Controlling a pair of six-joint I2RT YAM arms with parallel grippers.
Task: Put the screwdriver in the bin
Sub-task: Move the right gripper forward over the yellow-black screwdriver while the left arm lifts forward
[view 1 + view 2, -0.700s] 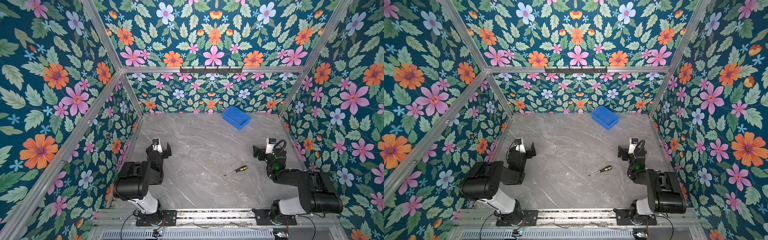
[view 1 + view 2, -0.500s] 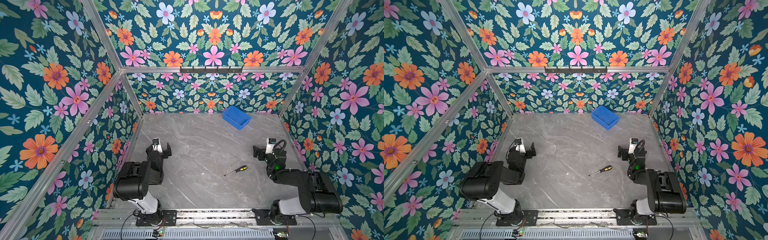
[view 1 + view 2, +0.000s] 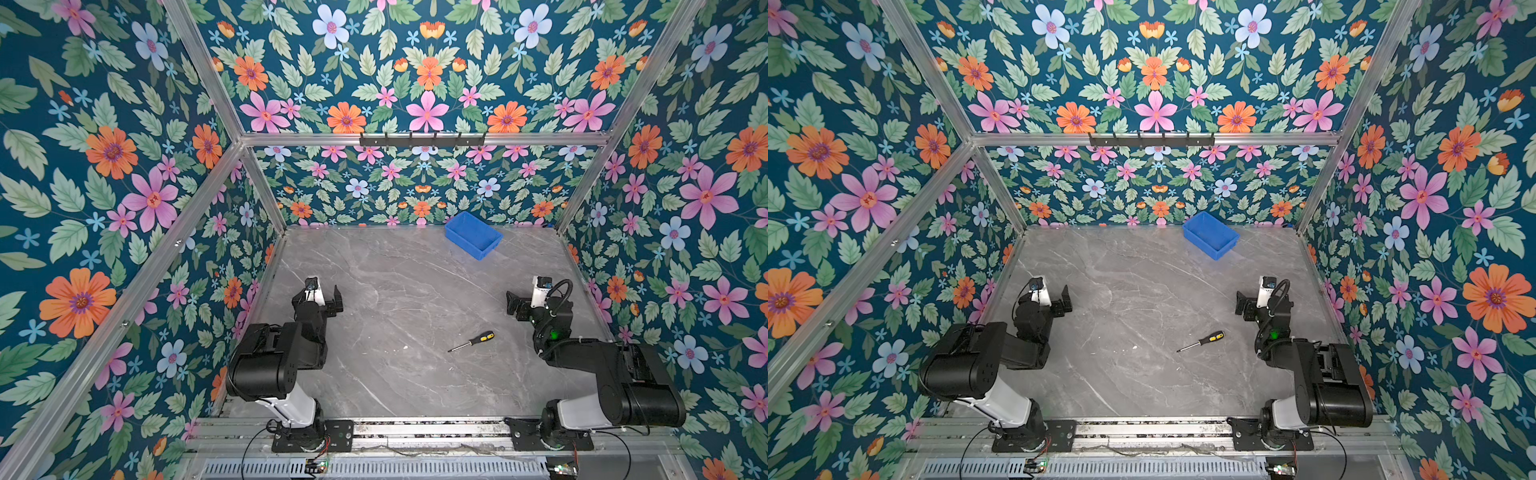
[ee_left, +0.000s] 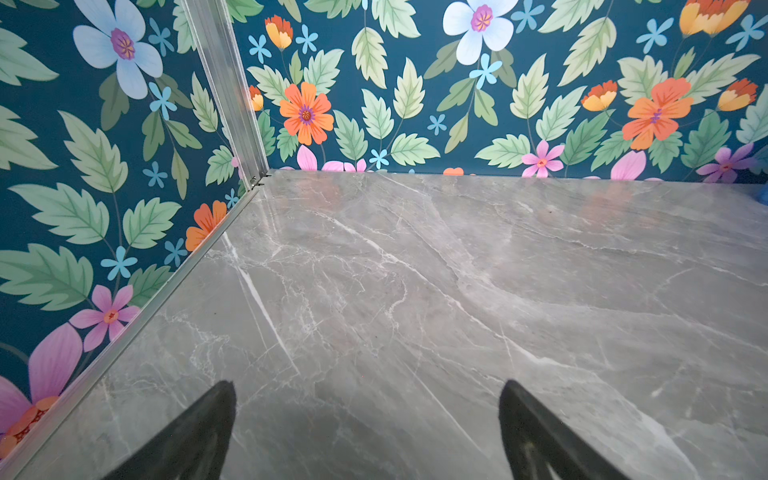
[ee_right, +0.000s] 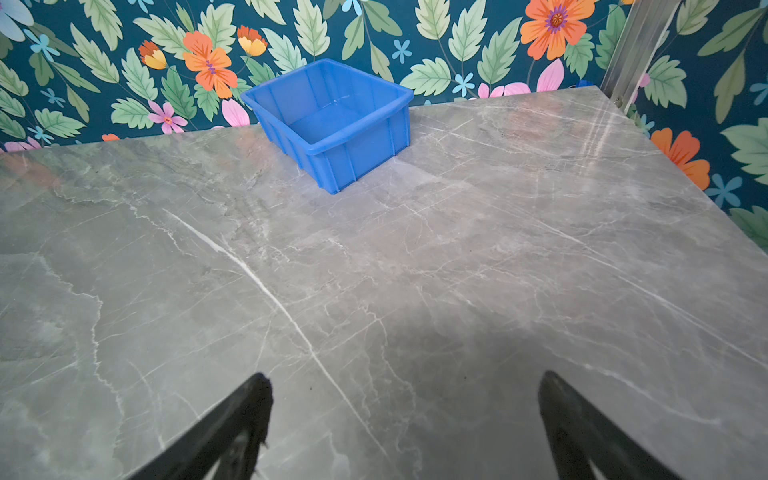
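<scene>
left jaws, right jaws: spread, empty | advice: right jaws straddle screwdriver (image 3: 473, 341) handle crosswise, low to bench (image 3: 395, 291) | then carry to bin (image 3: 462, 242)

Small black-yellow screwdriver (image 3: 471, 341) w/ thin silver shaft: tip type too tiny to tell in both top views. Bright blue plastic bin (image 4: 764, 195) = just a sliver at left wrist cam's edge.

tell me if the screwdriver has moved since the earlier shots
No. The screwdriver lies on the same marble veins of the table, at the same slant and just as far from the bin.
</scene>
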